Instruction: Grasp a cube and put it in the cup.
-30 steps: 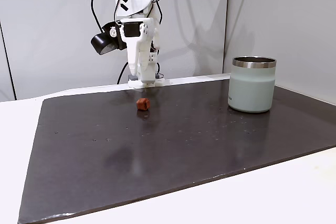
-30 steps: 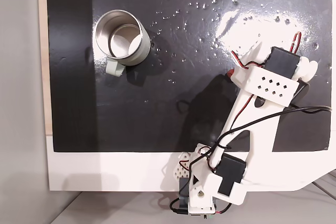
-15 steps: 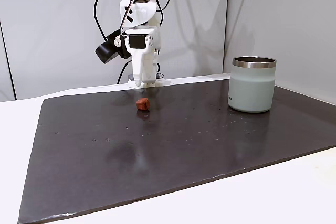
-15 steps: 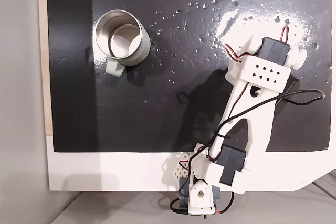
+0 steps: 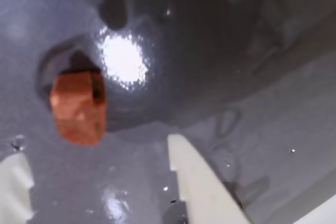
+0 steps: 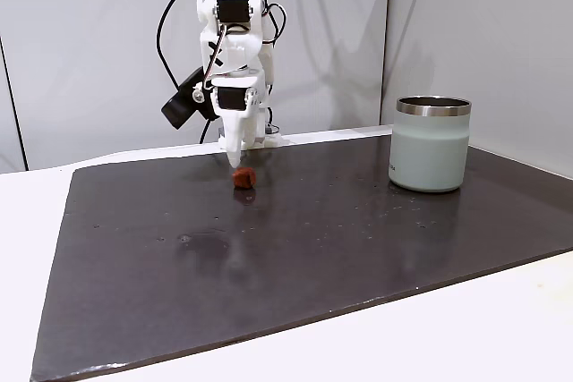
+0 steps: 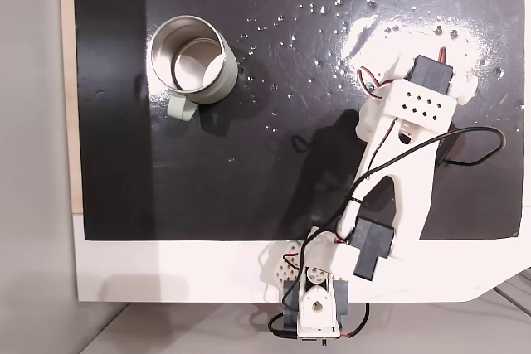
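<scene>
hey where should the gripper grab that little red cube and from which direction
Grip the cube across its two opposite side faces, coming straight down from above. It sits alone on the flat dark mat, far from the cup. The open gripper hangs just above it, so its sides look free.

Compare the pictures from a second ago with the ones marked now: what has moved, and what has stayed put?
The arm has reached forward and lowered, bringing the gripper down to just above and behind the cube in a fixed view. In the wrist view the fingers stand apart, with the cube ahead of them, not yet held. The cube, the cup and the dark mat stayed where they were.
</scene>
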`<action>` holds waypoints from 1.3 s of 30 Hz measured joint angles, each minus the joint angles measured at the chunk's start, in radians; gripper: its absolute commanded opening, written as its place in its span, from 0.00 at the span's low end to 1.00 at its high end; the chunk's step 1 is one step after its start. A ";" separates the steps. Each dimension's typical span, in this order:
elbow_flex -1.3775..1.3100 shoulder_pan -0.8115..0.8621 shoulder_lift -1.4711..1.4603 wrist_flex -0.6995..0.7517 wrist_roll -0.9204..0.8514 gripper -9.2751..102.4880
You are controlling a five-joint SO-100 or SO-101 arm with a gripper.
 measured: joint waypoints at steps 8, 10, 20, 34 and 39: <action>0.063 0.009 -0.025 -0.074 -0.023 0.33; 0.072 0.009 -0.037 -0.089 -0.026 0.33; 0.121 -0.002 -0.067 -0.179 -0.029 0.33; 0.140 -0.014 -0.100 -0.242 -0.031 0.26; 0.138 -0.012 -0.107 -0.247 -0.041 0.18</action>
